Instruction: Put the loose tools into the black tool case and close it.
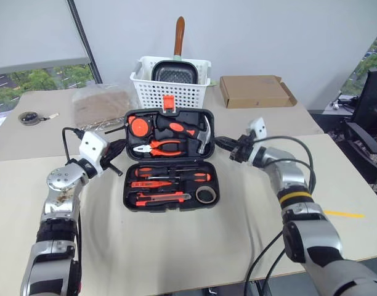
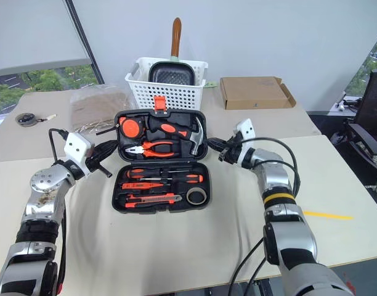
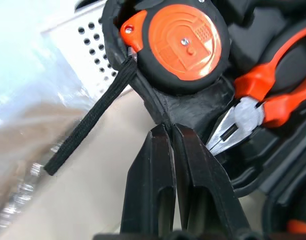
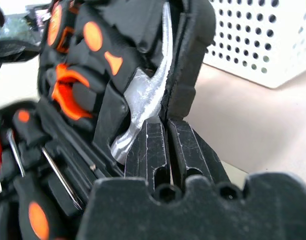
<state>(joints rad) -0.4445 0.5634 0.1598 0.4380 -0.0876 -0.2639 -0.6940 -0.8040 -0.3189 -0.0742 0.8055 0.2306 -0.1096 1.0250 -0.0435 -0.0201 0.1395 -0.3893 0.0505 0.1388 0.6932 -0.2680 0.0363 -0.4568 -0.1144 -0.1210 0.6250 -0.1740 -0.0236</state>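
Two hands flank the black tool case [image 1: 170,159], which lies open on the bench [image 1: 176,246] in front of a white basket [image 1: 170,86]. We see the left hand [image 1: 117,155] clenched at the left edge of the case's far half, beside the orange tape measure [image 3: 185,42]; the right hand [image 1: 228,145] is clenched at that half's right edge, by the hammer [image 4: 145,92]. Both pinch the rim. Screwdrivers [image 1: 167,174], a utility knife [image 1: 164,197] and a grey tape roll [image 1: 205,195] sit in the near half's slots.
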